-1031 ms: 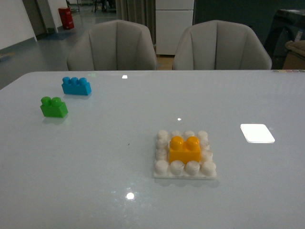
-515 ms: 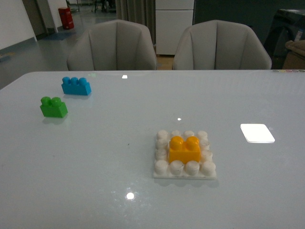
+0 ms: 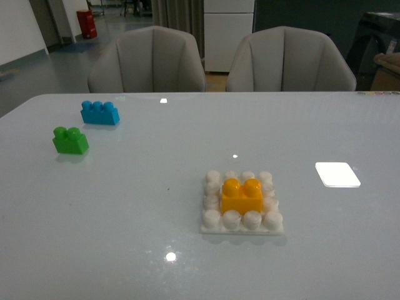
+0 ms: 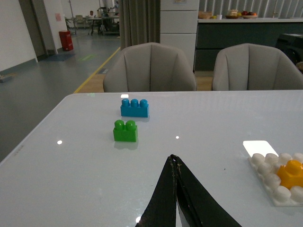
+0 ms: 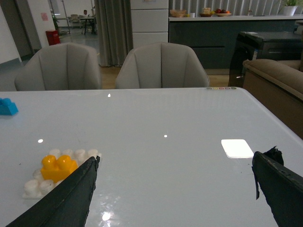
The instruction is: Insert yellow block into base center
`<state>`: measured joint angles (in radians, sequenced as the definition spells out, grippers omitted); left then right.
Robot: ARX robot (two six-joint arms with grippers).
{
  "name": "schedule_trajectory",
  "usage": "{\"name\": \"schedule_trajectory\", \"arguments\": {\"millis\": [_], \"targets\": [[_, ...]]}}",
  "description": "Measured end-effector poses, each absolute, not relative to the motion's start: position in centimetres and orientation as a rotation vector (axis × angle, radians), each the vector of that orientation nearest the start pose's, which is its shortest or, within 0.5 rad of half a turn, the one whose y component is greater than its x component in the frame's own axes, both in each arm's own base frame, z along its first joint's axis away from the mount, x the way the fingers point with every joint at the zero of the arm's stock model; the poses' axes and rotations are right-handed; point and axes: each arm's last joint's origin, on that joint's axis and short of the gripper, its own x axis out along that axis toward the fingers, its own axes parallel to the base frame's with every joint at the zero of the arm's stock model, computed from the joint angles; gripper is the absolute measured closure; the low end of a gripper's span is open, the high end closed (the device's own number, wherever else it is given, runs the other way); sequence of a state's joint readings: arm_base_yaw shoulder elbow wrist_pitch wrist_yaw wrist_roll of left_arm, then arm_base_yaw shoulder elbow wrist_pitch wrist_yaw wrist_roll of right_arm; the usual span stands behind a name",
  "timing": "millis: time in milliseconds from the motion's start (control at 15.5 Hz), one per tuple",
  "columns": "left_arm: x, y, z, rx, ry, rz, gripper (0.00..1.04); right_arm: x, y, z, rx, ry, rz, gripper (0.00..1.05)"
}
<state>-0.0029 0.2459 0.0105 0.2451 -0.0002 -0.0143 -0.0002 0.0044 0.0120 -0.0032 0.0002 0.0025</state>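
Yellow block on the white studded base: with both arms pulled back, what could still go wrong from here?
1. The small yellow-orange two-stud plastic brick stands on the middle of the flat white studded plate, but no view shows whether it is fully pressed down; it may sit loose.
2. The left end effector, shut and low over the table, could sweep toward the green two-stud brick if it advances.
3. The right end effector is open beside the plate and could nudge it.

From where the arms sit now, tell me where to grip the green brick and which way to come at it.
Grip the green brick across its two long flat side faces, below the two studs, coming straight down from above. It stands upright and alone on the table, apart from the blue brick, so its sides look free. The left gripper seems nearer, but its fingers are shut and must open first.
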Motion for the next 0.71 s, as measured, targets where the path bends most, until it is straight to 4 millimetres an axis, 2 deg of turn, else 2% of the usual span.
{"name": "schedule_trajectory", "arguments": {"millis": [322,387,451,709], "targets": [[10.6,0.0,16.8,-0.014,0.002,-0.002,1.03,9.7,0.0,16.7,0.002,-0.004,0.0,0.06],[9.9,0.0,16.3,-0.014,0.041,-0.002,1.03,9.7,0.0,16.7,0.002,-0.005,-0.001,0.06],[9.7,0.0,16.9,-0.014,-0.021,-0.003,1.03,9.7,0.0,16.7,0.002,-0.004,-0.001,0.06],[9.8,0.0,16.6,-0.014,0.002,-0.001,1.03,9.7,0.0,16.7,0.002,-0.004,0.0,0.06]]}}
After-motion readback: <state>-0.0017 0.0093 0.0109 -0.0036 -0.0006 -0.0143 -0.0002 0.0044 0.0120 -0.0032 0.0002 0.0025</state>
